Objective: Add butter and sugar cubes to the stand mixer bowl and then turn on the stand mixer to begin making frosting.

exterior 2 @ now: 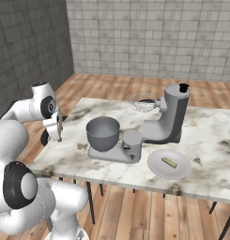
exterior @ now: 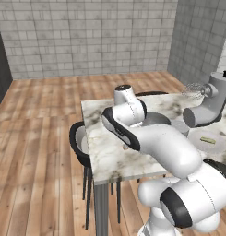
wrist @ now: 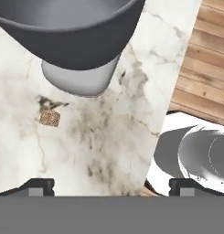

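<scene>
While the white robot arm's two-finger gripper [wrist: 111, 186] hangs released above the marble tabletop [exterior 2: 205, 136] close to its left edge, jaws spread wide with nothing between them, the hand view looks down on one tiny tan-brown sugar cube [wrist: 50, 118], speckled and square, lying flat on the pale veined stone just beside the mixer's rounded base. In the right base view the same sugar cube [exterior 2: 80, 146] is a small brown fleck on the tabletop, to the left of the base and near the front left corner. The deep, round, dark grey metal stand mixer bowl [exterior 2: 103, 133] sits on the flat grey base of the grey metal stand mixer [exterior 2: 169, 123]; its rim is smooth and its inside looks bare from this angle. The mixer's bulky head is tilted up and back, so the wire whisk [exterior 2: 142, 103] sticks out sideways, well above the bowl, and a small black knob [exterior 2: 183, 87] caps the top of the head. The butter [exterior 2: 169, 162], a thin pale yellow-green stick, lies slantwise on a flat round white plate [exterior 2: 158, 171] near the tabletop's front edge, right of the mixer base and apart from the bowl. A dark chair [exterior: 78, 143] stands against the tabletop's left edge.
</scene>
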Motion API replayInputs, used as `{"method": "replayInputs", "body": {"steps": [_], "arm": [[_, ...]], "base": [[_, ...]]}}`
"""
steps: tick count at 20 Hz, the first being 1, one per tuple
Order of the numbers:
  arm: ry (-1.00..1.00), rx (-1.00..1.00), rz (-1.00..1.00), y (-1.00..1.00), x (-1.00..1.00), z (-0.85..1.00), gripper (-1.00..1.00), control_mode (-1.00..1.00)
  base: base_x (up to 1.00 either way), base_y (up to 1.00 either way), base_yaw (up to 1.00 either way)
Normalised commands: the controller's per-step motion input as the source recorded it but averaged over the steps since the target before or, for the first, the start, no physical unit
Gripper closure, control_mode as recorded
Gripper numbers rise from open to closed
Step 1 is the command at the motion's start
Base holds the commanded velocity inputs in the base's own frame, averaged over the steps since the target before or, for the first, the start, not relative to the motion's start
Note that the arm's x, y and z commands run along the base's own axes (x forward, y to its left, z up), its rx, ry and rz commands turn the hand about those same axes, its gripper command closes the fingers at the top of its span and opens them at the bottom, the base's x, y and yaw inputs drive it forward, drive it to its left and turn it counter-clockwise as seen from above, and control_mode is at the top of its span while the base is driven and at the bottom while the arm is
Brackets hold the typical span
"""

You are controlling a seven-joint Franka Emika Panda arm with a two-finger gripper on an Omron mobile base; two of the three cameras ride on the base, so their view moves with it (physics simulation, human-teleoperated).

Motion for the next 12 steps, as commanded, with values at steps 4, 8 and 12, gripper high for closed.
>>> {"method": "replayInputs", "body": {"steps": [4,8,12], "arm": [[-0.03,0.0,-0.44,0.22,0.18,-0.26,-1.0,-1.0],[-0.05,-0.05,-0.4,0.0,0.25,-0.26,-1.0,-1.0],[-0.03,-0.08,-0.32,-0.02,0.38,-0.2,-1.0,-1.0]], "base": [[0.0,0.0,0.0],[0.0,0.0,0.0],[0.0,0.0,0.0]]}}
